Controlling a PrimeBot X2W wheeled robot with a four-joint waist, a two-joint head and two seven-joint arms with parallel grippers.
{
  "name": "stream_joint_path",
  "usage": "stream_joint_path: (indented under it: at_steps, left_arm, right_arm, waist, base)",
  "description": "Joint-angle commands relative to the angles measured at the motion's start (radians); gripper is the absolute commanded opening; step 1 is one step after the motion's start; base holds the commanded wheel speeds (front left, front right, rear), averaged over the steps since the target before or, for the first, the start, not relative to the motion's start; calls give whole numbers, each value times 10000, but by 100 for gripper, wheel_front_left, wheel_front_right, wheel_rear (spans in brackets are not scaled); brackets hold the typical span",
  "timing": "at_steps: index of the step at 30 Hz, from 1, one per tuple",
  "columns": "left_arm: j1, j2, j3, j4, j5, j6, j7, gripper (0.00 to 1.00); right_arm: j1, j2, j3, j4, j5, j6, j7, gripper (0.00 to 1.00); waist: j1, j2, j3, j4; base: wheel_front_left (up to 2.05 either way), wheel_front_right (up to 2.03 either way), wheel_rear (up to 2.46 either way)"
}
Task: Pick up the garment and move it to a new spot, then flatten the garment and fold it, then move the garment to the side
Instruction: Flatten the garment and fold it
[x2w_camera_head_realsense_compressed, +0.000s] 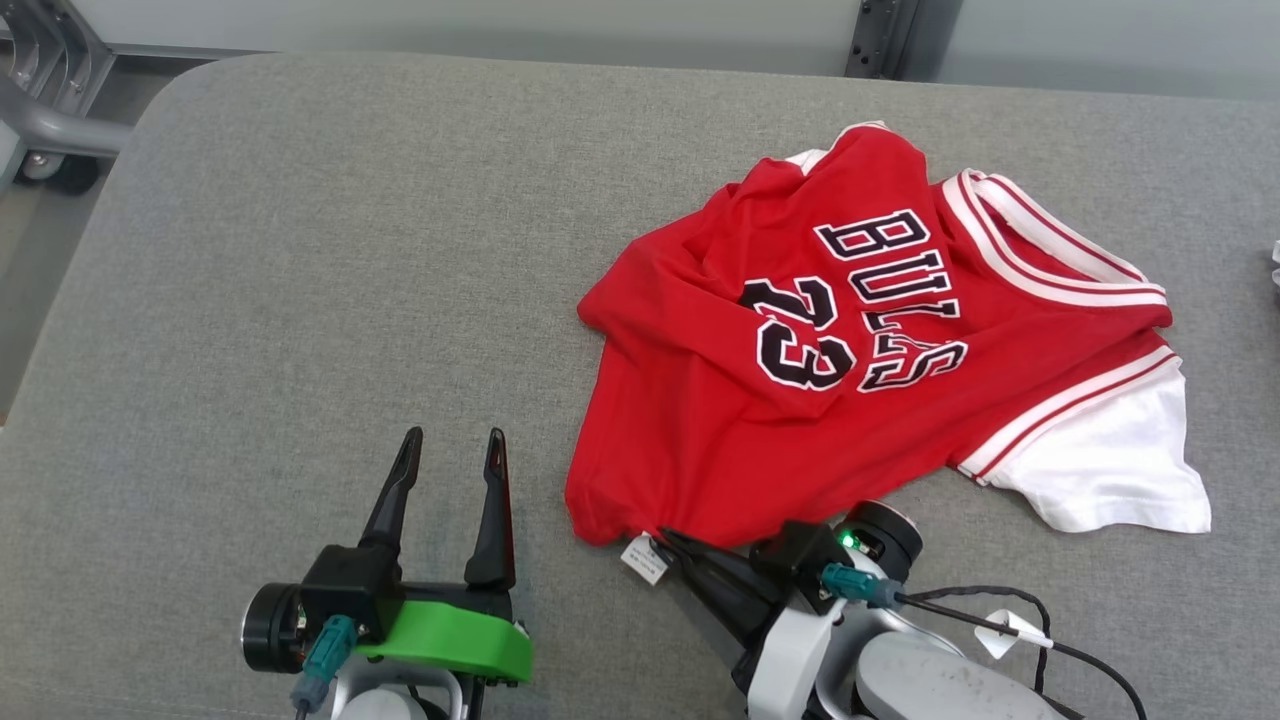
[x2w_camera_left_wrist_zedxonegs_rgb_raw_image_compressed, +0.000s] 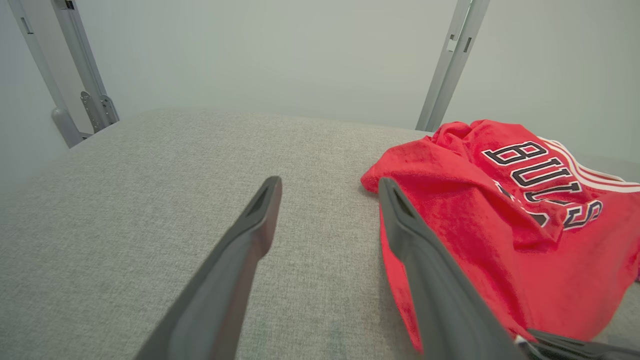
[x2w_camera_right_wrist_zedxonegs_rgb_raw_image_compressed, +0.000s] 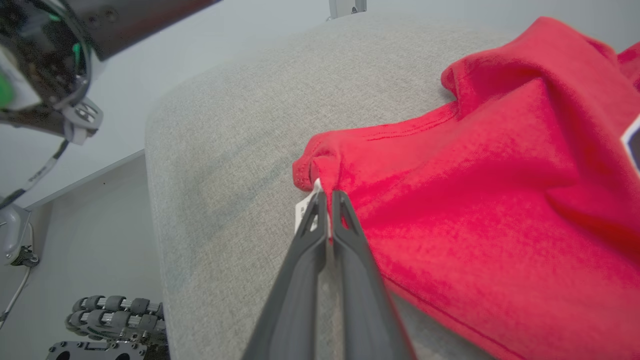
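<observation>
The garment (x2w_camera_head_realsense_compressed: 840, 350) is a red jersey with white sleeves, black "BULLS" lettering and the number 23, lying crumpled on the right half of the grey padded table (x2w_camera_head_realsense_compressed: 300, 300). My right gripper (x2w_camera_head_realsense_compressed: 668, 541) is shut on the garment's near hem corner (x2w_camera_right_wrist_zedxonegs_rgb_raw_image_compressed: 320, 172), beside a small white tag (x2w_camera_head_realsense_compressed: 643, 559). In the right wrist view the two fingers (x2w_camera_right_wrist_zedxonegs_rgb_raw_image_compressed: 310, 240) press together on the red hem. My left gripper (x2w_camera_head_realsense_compressed: 452, 450) stands open over bare table, just left of the garment (x2w_camera_left_wrist_zedxonegs_rgb_raw_image_compressed: 500, 220), nothing between its fingers (x2w_camera_left_wrist_zedxonegs_rgb_raw_image_compressed: 250, 235).
The table's left edge falls away to the floor (x2w_camera_right_wrist_zedxonegs_rgb_raw_image_compressed: 90, 225). Metal frame uprights (x2w_camera_left_wrist_zedxonegs_rgb_raw_image_compressed: 450, 60) stand behind the table's far edge, and a wheeled grey base (x2w_camera_head_realsense_compressed: 40, 130) shows at the top left. Bare grey surface spreads left of the garment.
</observation>
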Motion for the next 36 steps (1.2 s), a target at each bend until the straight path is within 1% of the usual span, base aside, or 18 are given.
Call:
stream_joint_path:
  at_steps: [1, 2, 3, 5, 9, 12, 14, 17, 20, 24, 27, 30, 36]
  left_arm:
    - [-9, 24, 40, 33, 40, -42, -3, 100]
    - [-3, 24, 71, 43, 52, -48, -3, 100]
    - [15, 24, 102, 49, 72, -53, -3, 100]
    - [54, 24, 143, 47, 94, -71, -3, 100]
    - [161, 24, 213, 21, 169, -81, -3, 100]
    - [214, 24, 280, 11, 263, -109, -3, 100]
    - [217, 24, 364, 2, 359, -138, -3, 100]
    - [264, 38, 474, 4, 534, -194, -3, 100]
    - [289, 56, 566, 25, 642, -270, -3, 100]
    - [370, 54, 699, 46, 765, -334, -3, 100]
    - [455, 52, 772, 78, 769, -403, -3, 100]
    - [599, 48, 856, 109, 725, -445, -3, 100]
    - [1056, 40, 1080, 69, 652, -510, -3, 100]
  right_arm:
    - [102, -43, 131, 35, 13, -1, 24, 0]
    - [109, -63, 201, 51, 57, -1, 36, 0]
    - [110, -89, 266, 66, 101, -1, 30, 22]
    - [95, -123, 356, 25, 168, -1, 15, 100]
    - [88, -240, 382, -242, 339, -1, -47, 100]
    - [196, -335, -24, -514, 380, -1, -93, 100]
    - [306, -367, -521, -721, 284, -1, -117, 100]
    - [559, -330, -1596, -1004, 13, -1, -159, 100]
    - [944, -156, -2989, -1362, -384, -1, -157, 100]
    - [1690, 195, -5029, -1944, -1210, -1, -164, 100]
    - [2245, 566, -6229, -2349, -1790, -1, -164, 100]
    - [2729, 857, -7137, -2679, -2255, -1, -165, 100]
    - [3398, 1322, -8312, -3098, -2722, -1, -166, 100]
  waist:
    - [0, 0, -32, -20]
    - [0, 0, -55, -41]
    - [0, 0, -85, -72]
    - [0, 0, -138, -142]
    - [0, 0, -275, -365]
    - [0, 0, -403, -585]
    - [0, 0, -502, -758]
    - [0, 0, -651, -998]
    - [0, 0, -790, -1200]
    - [0, 0, -959, -1383]
    - [0, 0, -1074, -1450]
    - [0, 0, -1199, -1500]
    - [0, 0, -1419, -1571]
  base:
    - [0, 0, 0]
    - [0, 0, 0]
    - [0, 0, 0]
    - [0, 0, 0]
    - [0, 0, 0]
    - [0, 0, 0]
    - [0, 0, 0]
    - [0, 0, 0]
    - [0, 0, 0]
    - [0, 0, 0]
    - [0, 0, 0]
    - [0, 0, 0]
    - [0, 0, 0]
